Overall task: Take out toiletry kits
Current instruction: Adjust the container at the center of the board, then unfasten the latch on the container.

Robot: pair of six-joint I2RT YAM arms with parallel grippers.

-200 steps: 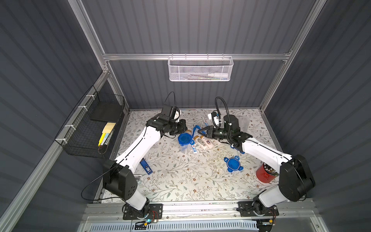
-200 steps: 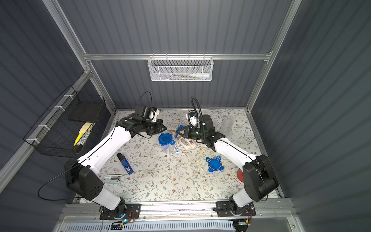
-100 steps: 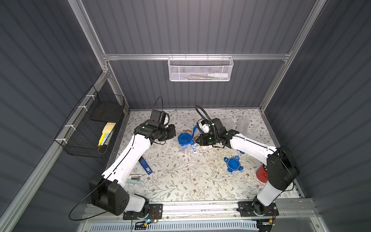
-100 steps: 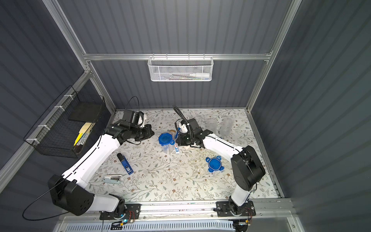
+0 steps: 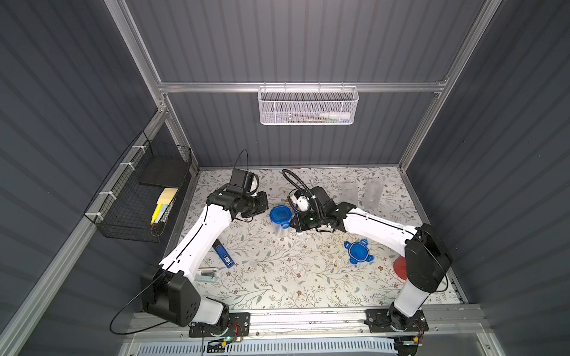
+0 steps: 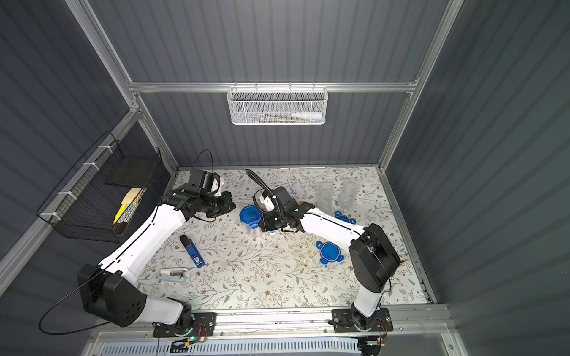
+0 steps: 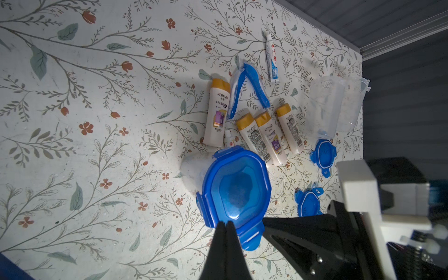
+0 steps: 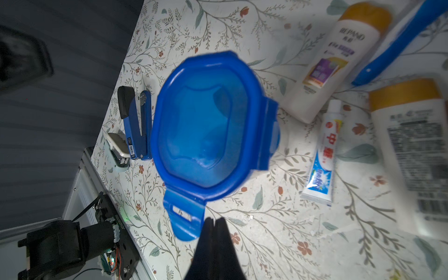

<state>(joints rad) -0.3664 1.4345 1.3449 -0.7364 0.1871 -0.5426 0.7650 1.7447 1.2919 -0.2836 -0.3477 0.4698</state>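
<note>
Left hand (image 7: 224,228), pinched shut and empty, has its tips at the edge of the blue lid (image 7: 232,189) on the closed jar (image 5: 282,231). The right hand (image 8: 214,224), also shut and empty, sits just short of a clip flap that sticks outward. Whether either hand touches the lid cannot be told.

Beside that jar, on the tabletop (image 7: 97,169), lie four bottles (image 7: 217,114), two toothbrushes (image 7: 257,89) and two toothpaste tubes (image 7: 271,58). Two empty jars (image 7: 327,104) and two loose lids (image 7: 323,152) are nearby. Whether the closed jar holds anything cannot be seen.

The bottles look light, stiff and smooth, so they probably roll and are best pinched across the body. The tubes are likely soft, and the toothbrushes are thin and low, so a mid-handle grip suits them.
</note>
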